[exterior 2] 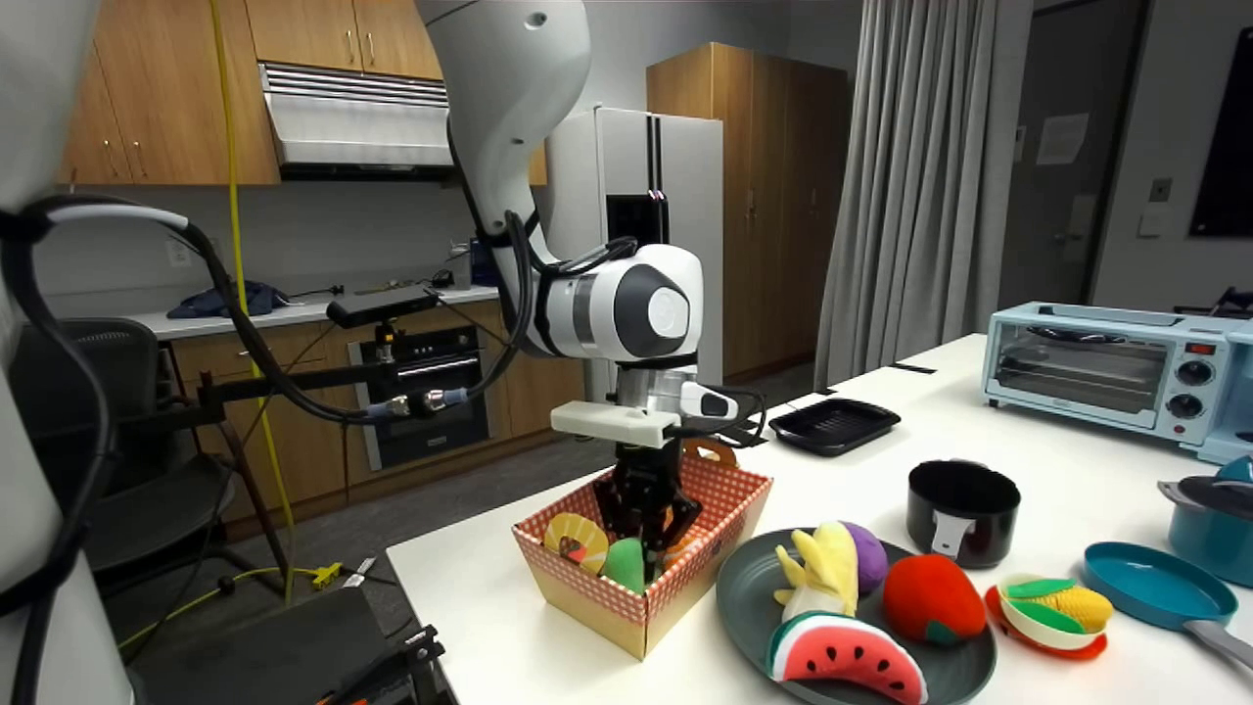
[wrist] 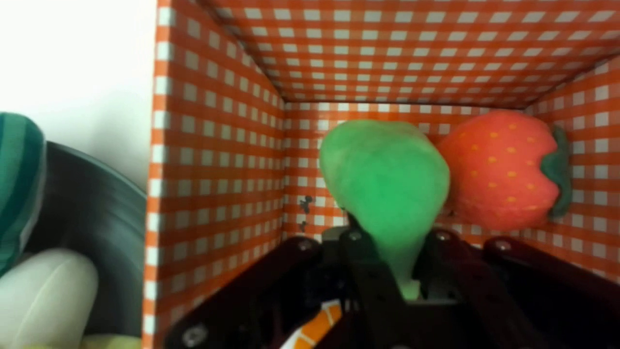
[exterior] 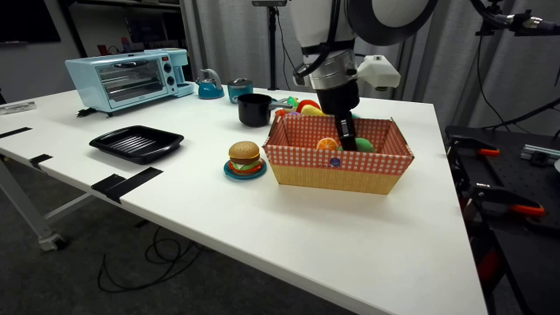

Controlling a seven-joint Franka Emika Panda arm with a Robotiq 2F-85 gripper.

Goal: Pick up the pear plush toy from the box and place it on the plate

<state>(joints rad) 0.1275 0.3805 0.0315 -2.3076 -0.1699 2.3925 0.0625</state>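
Observation:
The green pear plush (wrist: 387,169) is in the checked box (wrist: 213,194), its wide end up in the wrist view. Its green also shows in both exterior views (exterior: 364,145) (exterior 2: 625,565). My gripper (wrist: 398,240) reaches down into the box (exterior: 332,177), its black fingers pressed on both sides of the pear's narrow part. In an exterior view the gripper (exterior 2: 646,548) is inside the box walls. A dark grey plate (exterior 2: 734,592) stands beside the box and holds several plush toys. Its edge shows at the left of the wrist view (wrist: 104,194).
A strawberry plush (wrist: 503,174) and an orange slice (exterior: 327,143) lie in the box by the pear. A toy burger (exterior: 244,158) on a small teal plate stands beside the box. A black pot (exterior: 255,111), grill tray (exterior: 137,142) and toaster oven (exterior: 127,78) are further off.

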